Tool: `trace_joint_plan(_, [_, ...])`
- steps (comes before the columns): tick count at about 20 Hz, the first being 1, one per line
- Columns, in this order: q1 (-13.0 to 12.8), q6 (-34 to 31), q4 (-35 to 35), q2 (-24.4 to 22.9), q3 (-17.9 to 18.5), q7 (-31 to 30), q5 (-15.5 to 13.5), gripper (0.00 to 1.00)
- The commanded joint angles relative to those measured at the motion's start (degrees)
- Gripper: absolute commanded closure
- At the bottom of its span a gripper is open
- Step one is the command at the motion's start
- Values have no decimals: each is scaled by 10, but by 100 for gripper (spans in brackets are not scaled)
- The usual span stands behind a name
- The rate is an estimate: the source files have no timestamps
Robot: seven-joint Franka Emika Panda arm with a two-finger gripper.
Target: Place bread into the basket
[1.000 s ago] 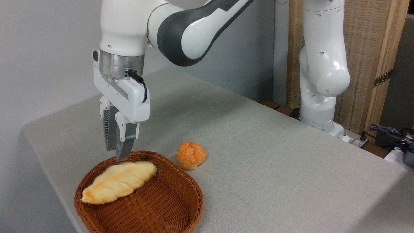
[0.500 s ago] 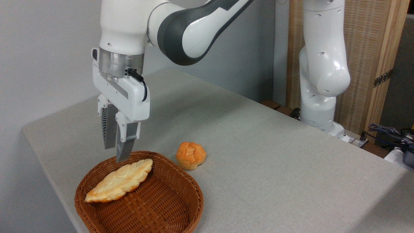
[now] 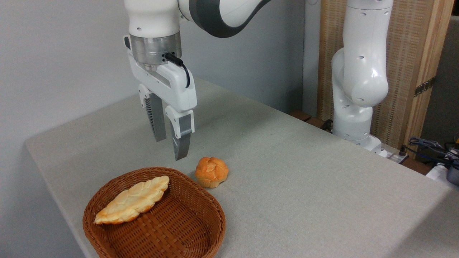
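One long braided bread lies inside the basket, resting against the basket's back-left wall, with one pointed end near the far rim and the other low near the left rim. The basket sits at the near left corner of the grey table. Just beyond the basket's far right rim, apart from it, a small round bun sits on the table. The gripper hangs in the air above the table, behind the basket and to the upper left of the bun, touching nothing. Its two fingers point down and are spread wide, with a wide gap between them and nothing held. The white arm rises from its base at the table's far right side, well apart from the basket
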Motion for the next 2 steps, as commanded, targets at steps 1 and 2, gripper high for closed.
trace_joint_plan(1, [-5, -25, -1, -2, 3, -27, 9, 0])
trace_joint_plan(2, [-4, -23, -1, -2, 2, -33, 9, 0])
